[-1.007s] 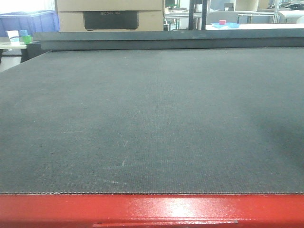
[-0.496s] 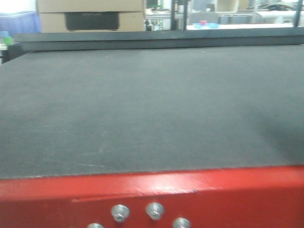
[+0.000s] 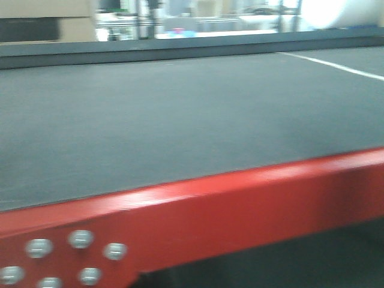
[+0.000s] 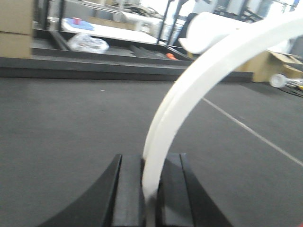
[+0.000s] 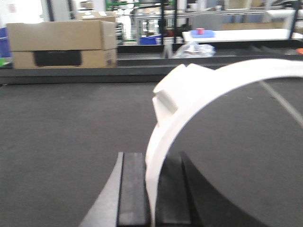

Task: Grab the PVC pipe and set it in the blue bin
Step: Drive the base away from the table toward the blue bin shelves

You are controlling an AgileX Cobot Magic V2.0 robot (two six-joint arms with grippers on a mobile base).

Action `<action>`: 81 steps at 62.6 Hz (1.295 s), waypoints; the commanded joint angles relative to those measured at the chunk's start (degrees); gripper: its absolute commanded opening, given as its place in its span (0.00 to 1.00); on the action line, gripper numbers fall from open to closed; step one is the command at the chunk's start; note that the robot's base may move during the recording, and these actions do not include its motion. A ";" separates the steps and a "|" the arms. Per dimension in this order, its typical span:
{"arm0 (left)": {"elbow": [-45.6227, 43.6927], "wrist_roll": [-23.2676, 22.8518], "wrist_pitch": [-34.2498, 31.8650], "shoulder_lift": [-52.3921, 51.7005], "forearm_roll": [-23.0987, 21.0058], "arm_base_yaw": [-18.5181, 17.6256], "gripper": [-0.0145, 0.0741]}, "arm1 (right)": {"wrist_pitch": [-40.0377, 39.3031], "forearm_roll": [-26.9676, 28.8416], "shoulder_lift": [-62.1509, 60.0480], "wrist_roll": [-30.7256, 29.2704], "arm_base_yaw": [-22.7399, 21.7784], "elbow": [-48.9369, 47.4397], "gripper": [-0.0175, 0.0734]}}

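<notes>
A: Tool status?
B: Left tool (image 4: 150, 187) was clamped narrow on the PVC pipe (image 4: 184, 94), with the white arc rising up and right from between the jaws. Right tool (image 5: 154, 189) was pinched on a white curved section the same way. One piece or two, couldn't tell.
A: Carry advice?
B: My read: grab done, transport to the blue bin pending. Hold both grips firm, move the arms together so the arc doesn't twist or slip, and lift well off the table (image 3: 180, 120).
A: Surroundings?
B: Dark mat with a white line (image 4: 251, 132). Red frame (image 3: 240, 204) with bolts (image 3: 81, 239) at the near edge. Cardboard box (image 5: 61, 42) and plastic bag (image 4: 87, 43) beyond the far edge. Front view was blurred. Blue bin was only partly visible, at the left edge of the right wrist view, so locate it first.
</notes>
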 commanded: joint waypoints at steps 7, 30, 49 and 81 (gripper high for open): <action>0.06 -0.28 -1.65 -0.18 -0.12 -0.39 0.04 | -1.39 -0.77 -0.26 -0.03 0.02 0.00 0.01; 0.06 -0.28 -1.65 -0.18 -0.12 -0.39 0.04 | -1.39 -0.77 -0.26 -0.03 0.02 0.00 0.01; 0.06 -0.28 -1.65 -0.18 -0.12 -0.39 0.04 | -1.39 -0.77 -0.26 -0.03 0.02 0.00 0.01; 0.06 -0.28 -1.65 -0.18 -0.12 -0.39 0.04 | -1.39 -0.77 -0.26 -0.03 0.02 0.00 0.01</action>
